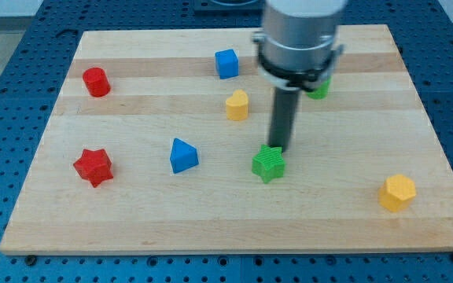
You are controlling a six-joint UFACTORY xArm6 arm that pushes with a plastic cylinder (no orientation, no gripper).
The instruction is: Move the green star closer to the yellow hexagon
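The green star (268, 163) lies on the wooden board (234, 228) a little right of the middle. My tip (279, 149) is at the star's upper right edge, touching it or very close. The yellow hexagon (397, 192) sits near the board's lower right, well apart from the star.
A yellow block (237, 104) lies above and left of the star. A blue cube (226, 64) is near the view's top. A blue triangular block (182, 155) and a red star (93, 166) lie to the left. A red cylinder (96, 82) is upper left. A green block (318, 88) is partly hidden behind the arm.
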